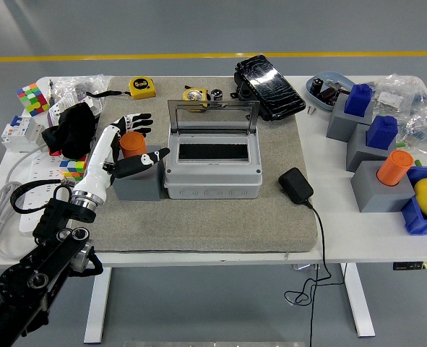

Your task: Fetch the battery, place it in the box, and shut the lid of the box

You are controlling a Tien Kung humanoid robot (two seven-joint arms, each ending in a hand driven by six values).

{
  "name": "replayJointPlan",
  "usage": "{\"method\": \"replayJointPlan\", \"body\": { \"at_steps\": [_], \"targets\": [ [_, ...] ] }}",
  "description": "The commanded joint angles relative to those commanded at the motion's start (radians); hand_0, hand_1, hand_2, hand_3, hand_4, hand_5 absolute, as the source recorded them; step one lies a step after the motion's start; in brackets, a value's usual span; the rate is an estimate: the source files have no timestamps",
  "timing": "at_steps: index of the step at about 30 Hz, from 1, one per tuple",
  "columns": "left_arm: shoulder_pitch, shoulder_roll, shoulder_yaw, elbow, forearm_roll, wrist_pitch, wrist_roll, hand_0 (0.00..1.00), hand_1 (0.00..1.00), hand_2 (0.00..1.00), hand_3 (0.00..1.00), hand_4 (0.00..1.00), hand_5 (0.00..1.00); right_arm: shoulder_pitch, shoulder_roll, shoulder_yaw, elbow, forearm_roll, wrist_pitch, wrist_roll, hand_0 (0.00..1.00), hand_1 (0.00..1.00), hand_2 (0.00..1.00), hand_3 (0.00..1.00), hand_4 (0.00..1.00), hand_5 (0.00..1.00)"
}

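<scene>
My left hand [130, 144] is out over the mat, fingers spread around the orange battery [132, 143] without closing on it; the thumb reaches right toward the box [212, 172], the other fingers fan out behind the battery's top. The battery stands upright in a grey block [137, 184], just left of the box. The box sits mid-mat with its clear lid [213, 114] standing open at the back and a dark slot showing inside. My right hand is out of view. A black adapter [295, 184] lies on the mat [220, 224] to the right of the box, its cable hanging off the counter [358, 238] edge. Behind the box I see a yellow tape [142, 87]. Far right, another orange cylinder [394, 168] stands in a grey block.
</scene>
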Motion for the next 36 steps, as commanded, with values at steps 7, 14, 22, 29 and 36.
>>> {"method": "replayJointPlan", "body": {
  "at_steps": [7, 14, 22, 29, 36],
  "targets": [
    [0.001, 0.002, -0.013, -0.003, -0.004, -0.005, -0.002, 0.67, 0.648, 0.693, 0.718, 0.998, 0.09, -0.001, 0.0, -0.002, 0.0, 0.0, 0.001, 0.0, 0.564, 0.605, 0.598, 0.551, 0.932, 0.483],
    [-0.002, -0.001, -0.008, 0.016, -0.005, -0.008, 0.002, 0.675, 0.65, 0.694, 0.713, 0.998, 0.088, 0.0, 0.001, -0.002, 0.0, 0.0, 0.003, 0.001, 0.566, 0.605, 0.598, 0.551, 0.932, 0.484],
    [-0.009, -0.004, 0.008, 0.039, -0.012, -0.007, 0.003, 0.662, 0.644, 0.693, 0.708, 0.998, 0.089, 0.0, 0.0, -0.004, 0.0, 0.001, 0.003, 0.0, 0.566, 0.605, 0.598, 0.551, 0.932, 0.484],
    [-0.023, -0.015, 0.024, 0.06, -0.036, 0.003, -0.008, 0.42, 0.447, 0.525, 0.512, 0.998, 0.002, 0.001, 0.0, -0.006, 0.0, 0.001, 0.003, 0.0, 0.566, 0.605, 0.598, 0.55, 0.933, 0.484],
    [-0.045, -0.037, 0.033, 0.11, -0.107, 0.028, -0.056, 0.21, 0.19, 0.222, 0.257, 0.648, 0.002, 0.004, 0.0, -0.013, 0.0, 0.002, 0.002, 0.001, 0.564, 0.605, 0.597, 0.551, 0.933, 0.485]
  ]
}}
